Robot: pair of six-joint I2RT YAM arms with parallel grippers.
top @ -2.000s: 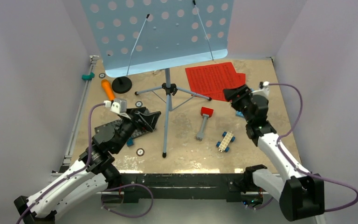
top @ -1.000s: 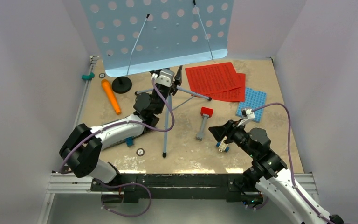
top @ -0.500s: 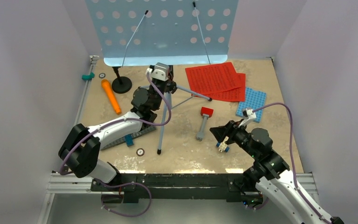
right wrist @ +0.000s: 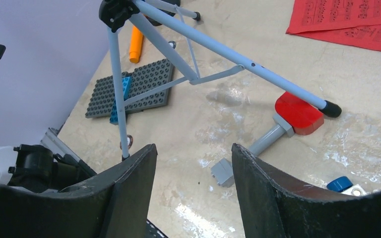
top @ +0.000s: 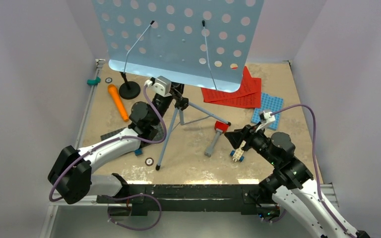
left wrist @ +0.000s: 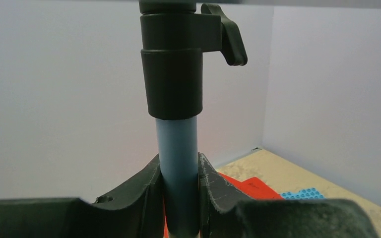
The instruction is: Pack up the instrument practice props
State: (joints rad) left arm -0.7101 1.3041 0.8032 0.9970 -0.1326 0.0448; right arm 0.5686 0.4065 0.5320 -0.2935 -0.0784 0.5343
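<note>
While pale walls [top: 34, 74] enclose the mottled beige counter [top: 193, 148], the left tool [left wrist: 178, 171] clamps the music stand [left wrist: 177, 141] by its pole; the right tool [right wrist: 193, 151] hangs open, empty.

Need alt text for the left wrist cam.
Close-up of the left gripper, jaws clamped on the music stand's pale-blue pole just below its black clamp collar. Behind: white walls, and at lower right a strip of tan table with red sheet-music pages and a blue studded plate.
</note>
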